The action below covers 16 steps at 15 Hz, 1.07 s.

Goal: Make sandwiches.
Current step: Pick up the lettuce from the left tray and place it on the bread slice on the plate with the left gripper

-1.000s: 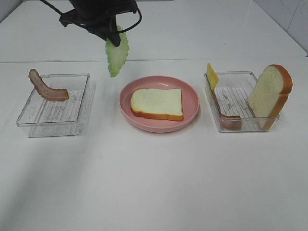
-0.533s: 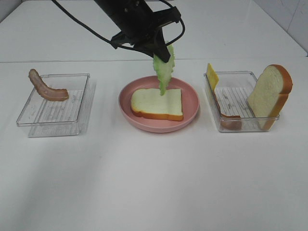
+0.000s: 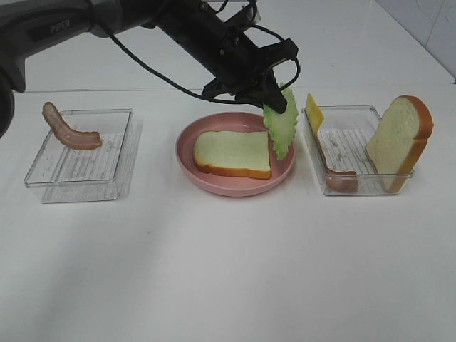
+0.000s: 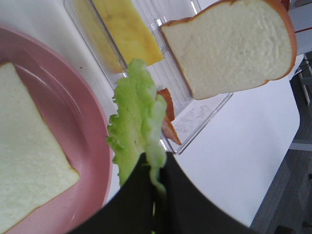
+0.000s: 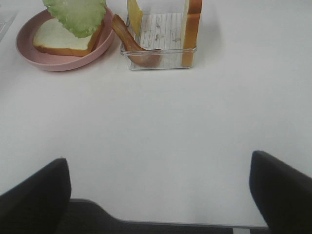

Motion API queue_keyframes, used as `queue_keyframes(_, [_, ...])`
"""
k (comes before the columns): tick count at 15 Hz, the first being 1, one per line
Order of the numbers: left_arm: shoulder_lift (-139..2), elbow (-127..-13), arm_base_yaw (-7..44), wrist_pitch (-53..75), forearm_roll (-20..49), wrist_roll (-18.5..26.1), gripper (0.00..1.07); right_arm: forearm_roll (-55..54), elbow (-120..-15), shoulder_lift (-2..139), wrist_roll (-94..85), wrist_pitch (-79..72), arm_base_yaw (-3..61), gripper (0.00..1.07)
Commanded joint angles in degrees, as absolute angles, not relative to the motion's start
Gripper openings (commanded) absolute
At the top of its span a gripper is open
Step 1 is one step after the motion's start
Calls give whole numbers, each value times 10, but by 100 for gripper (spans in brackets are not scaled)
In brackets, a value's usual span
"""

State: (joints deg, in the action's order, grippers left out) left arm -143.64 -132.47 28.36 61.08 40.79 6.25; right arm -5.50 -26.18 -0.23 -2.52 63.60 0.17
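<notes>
left tray (image 3: 43, 178) holds one bacon strip (image 3: 68, 130), propped over its far-left corner; pink plate (image 3: 235, 187) holds a flat bread slice (image 3: 231, 152); left gripper (image 3: 274, 100) pinches a lettuce leaf (image 3: 283, 128) hanging over the plate's right rim; right tray (image 3: 360, 189) holds a cheese square (image 3: 313, 112), a second bacon strip (image 3: 340, 178) and an upright bread slice (image 3: 399, 139); right gripper (image 5: 158, 192) spread wide, empty, out of the high view; second bacon strip blurred behind the tray wall

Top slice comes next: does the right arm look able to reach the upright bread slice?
Likely yes: the right gripper is open and empty, and bare table lies between it and the upright bread slice.
</notes>
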Motion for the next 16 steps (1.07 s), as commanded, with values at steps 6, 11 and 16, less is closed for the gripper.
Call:
queue_keyframes(6, [-1465, -1330, 285, 576, 414, 101, 0, -56, -260, -19, -27, 632, 1, 96])
queue_keyframes(11, [-1467, -1330, 276, 574, 354, 100, 0, -56, -260, -19, -27, 632, 1, 96])
queue_keyframes(16, [-1467, -1330, 270, 574, 280, 98, 0, -56, -260, -19, -27, 632, 1, 96])
